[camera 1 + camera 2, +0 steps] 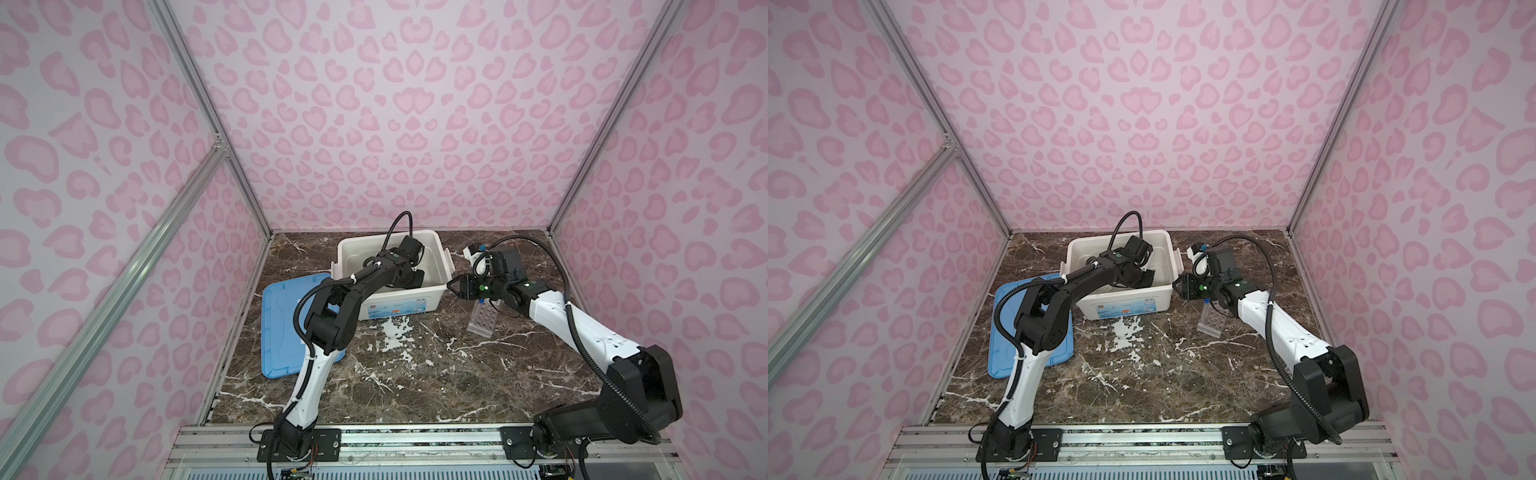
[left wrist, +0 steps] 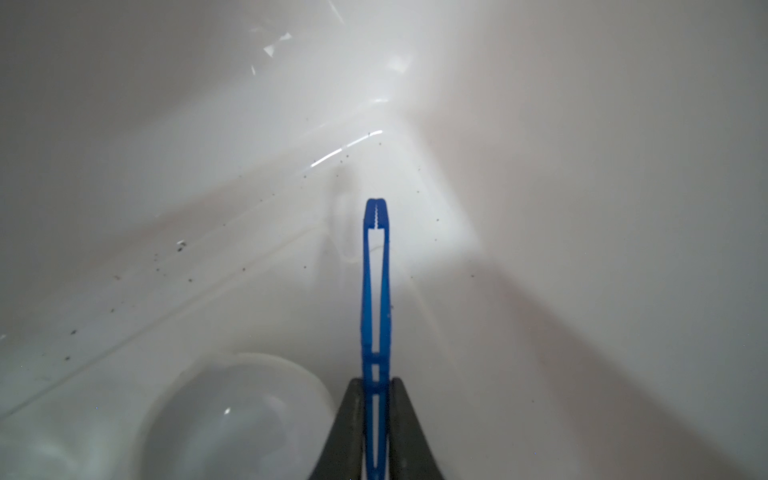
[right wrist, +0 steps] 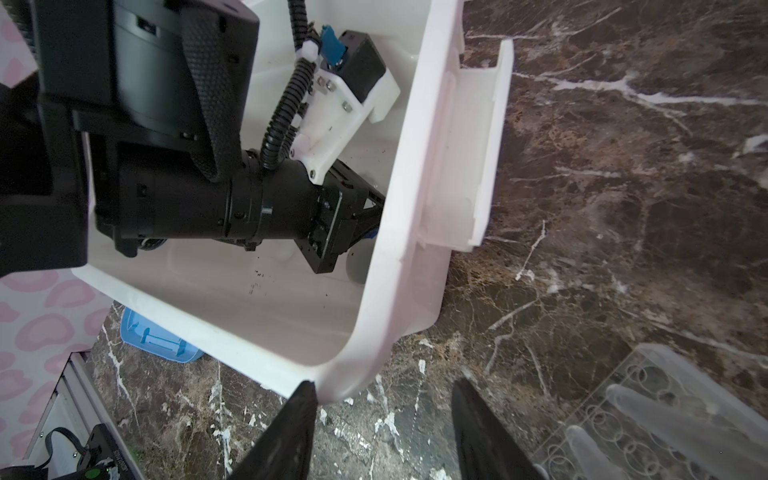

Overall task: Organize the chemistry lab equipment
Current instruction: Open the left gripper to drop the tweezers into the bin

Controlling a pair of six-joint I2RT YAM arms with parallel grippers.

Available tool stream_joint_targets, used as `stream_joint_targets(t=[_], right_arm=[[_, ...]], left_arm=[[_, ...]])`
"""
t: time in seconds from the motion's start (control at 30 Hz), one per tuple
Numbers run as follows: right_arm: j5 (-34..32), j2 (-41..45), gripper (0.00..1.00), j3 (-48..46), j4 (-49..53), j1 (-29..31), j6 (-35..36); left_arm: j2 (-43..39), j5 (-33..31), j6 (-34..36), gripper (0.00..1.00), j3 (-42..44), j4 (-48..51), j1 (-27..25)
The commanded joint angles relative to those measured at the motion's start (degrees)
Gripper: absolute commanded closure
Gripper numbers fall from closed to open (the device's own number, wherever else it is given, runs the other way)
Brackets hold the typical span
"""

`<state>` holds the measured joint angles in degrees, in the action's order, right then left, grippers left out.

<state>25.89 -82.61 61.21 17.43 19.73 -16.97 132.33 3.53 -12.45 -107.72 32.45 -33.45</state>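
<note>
My left gripper (image 2: 376,380) is down inside the white bin (image 3: 411,216), clamped on the blue tweezers (image 2: 365,291) with a small white bowl (image 2: 232,415) just beside them. A sloppy drop could clip that bowl. My right gripper (image 3: 384,415) hangs spread and empty at the bin's corner near the clear rack (image 3: 648,415), so one nudge could shove either.

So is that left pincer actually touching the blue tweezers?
Touching. In the left wrist view the left pincer has its dark fingers pressed against both sides of the blue tweezers.
</note>
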Motion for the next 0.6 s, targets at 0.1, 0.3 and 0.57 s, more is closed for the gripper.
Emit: stream_joint_targets(t=[0.1, 0.3, 0.57], right_arm=[[-0.10, 0.12, 0.46, -0.08, -0.31, -0.50, 0.01], [0.08, 0.51, 0.46, -0.26, -0.37, -0.99, 0.00], [-0.14, 0.76, 0.46, -0.22, -0.94, -1.24, 0.18]], left_arm=[[-1.33, 1.68, 0.22, 0.63, -0.82, 1.00, -0.03], [-4.66, 1.43, 0.17, 0.36, -0.93, 1.58, -0.03], [-17.51, 0.62, -0.10, 0.16, 4.34, -2.88, -0.39]])
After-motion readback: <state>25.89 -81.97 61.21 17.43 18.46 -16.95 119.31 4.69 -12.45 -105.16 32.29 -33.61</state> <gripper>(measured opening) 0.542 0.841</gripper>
